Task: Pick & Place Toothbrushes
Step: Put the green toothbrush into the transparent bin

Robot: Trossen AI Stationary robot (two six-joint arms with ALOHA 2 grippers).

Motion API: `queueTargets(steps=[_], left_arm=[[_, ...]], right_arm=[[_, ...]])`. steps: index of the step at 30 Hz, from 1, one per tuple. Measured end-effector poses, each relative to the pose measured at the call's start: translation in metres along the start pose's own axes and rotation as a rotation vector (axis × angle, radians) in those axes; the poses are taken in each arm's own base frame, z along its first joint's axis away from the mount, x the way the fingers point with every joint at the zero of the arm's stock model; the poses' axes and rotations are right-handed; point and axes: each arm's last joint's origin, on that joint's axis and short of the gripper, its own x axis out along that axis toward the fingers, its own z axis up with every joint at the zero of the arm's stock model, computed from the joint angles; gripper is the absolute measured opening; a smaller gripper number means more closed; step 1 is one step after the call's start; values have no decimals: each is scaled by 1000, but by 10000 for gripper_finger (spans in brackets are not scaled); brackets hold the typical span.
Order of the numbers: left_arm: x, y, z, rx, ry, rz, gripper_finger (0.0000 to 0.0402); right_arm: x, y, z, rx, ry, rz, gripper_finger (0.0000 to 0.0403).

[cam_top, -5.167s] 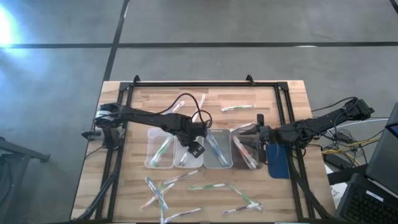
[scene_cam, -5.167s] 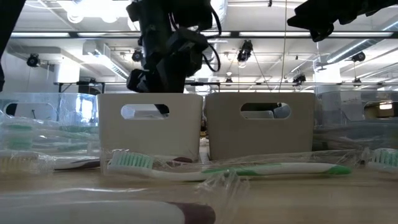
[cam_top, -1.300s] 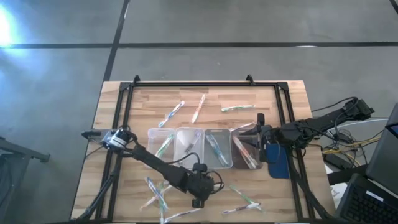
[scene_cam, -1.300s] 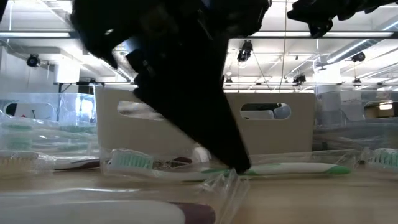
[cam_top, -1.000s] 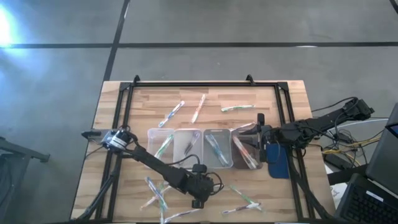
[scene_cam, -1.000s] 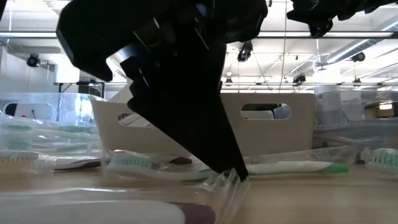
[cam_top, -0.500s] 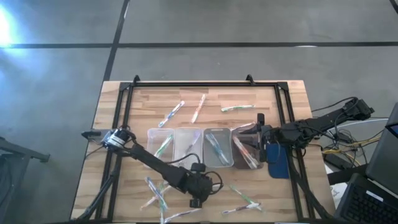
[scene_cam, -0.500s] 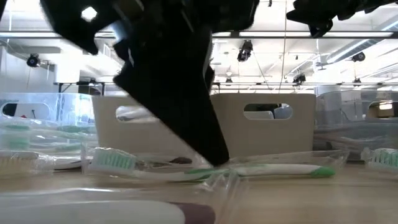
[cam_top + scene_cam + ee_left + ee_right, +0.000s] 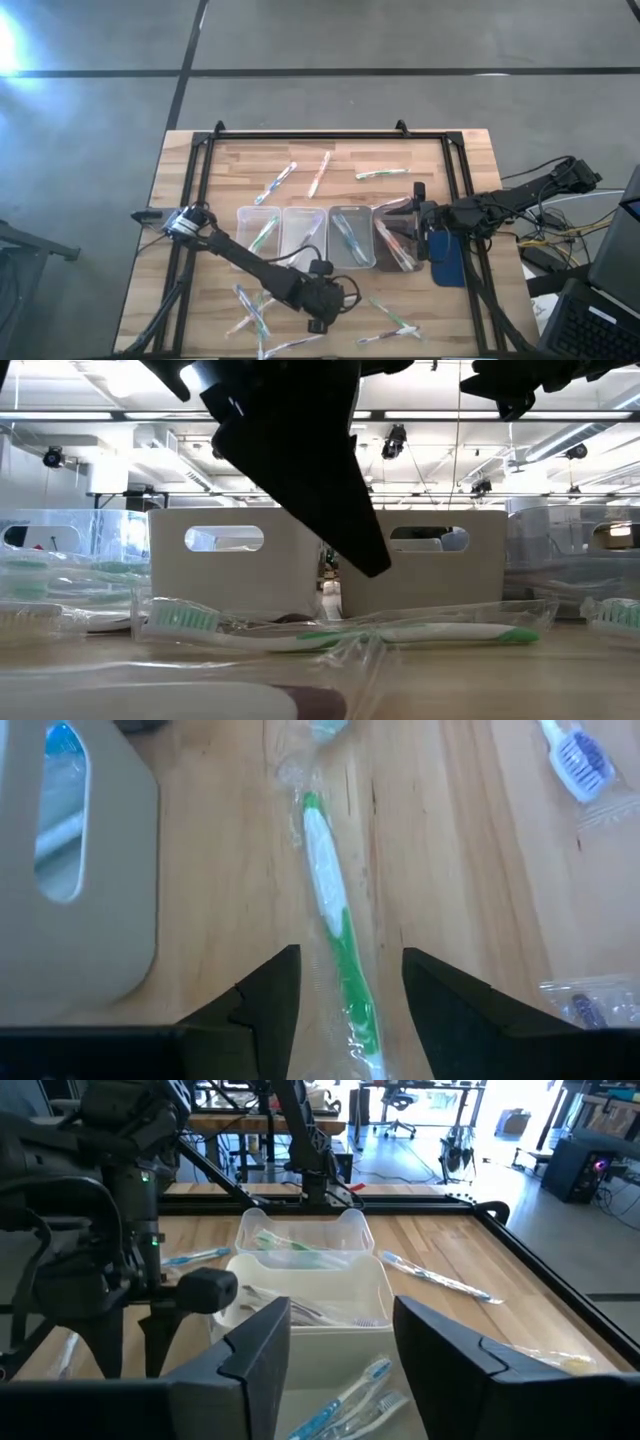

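A green toothbrush (image 9: 335,935) in a clear wrapper lies flat on the table in front of the trays (image 9: 340,632). My left gripper (image 9: 350,995) hangs open just above it, one finger on either side of its handle, and touches nothing (image 9: 372,565). In the high view that gripper (image 9: 320,320) is near the table's front edge. My right gripper (image 9: 340,1320) stands open above the rightmost tray (image 9: 396,240), which holds orange and white toothbrushes (image 9: 350,1395). Further toothbrushes lie in the other trays (image 9: 350,238).
Several trays stand in a row across the table's middle (image 9: 303,238). Loose wrapped toothbrushes lie toward the far edge (image 9: 380,174) (image 9: 320,172) and along the near edge (image 9: 250,305) (image 9: 392,320). A black frame (image 9: 330,134) rims the table. A blue object (image 9: 447,258) sits under the right arm.
My left gripper has risen off the green toothbrush and stays open. The toothbrush has slid a little sideways along the table and now lies flat, clear of the fingers.
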Motion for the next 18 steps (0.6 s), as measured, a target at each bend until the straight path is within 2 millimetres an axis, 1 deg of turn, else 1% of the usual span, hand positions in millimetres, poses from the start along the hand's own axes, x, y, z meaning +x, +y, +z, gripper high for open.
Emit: queueTargets(steps=[3, 6, 13, 18], left_arm=[[3, 0, 0, -6, -12, 14, 181], [12, -2, -1, -22, -23, 10, 181], [28, -5, -4, -57, -42, 21, 181], [32, -5, -7, -54, -32, 21, 181]], right_arm=[[0, 0, 0, 1, 0, 0, 178], [0, 0, 0, 0, 0, 0, 176], [0, 0, 0, 0, 0, 0, 153], [0, 0, 0, 0, 1, 0, 133]])
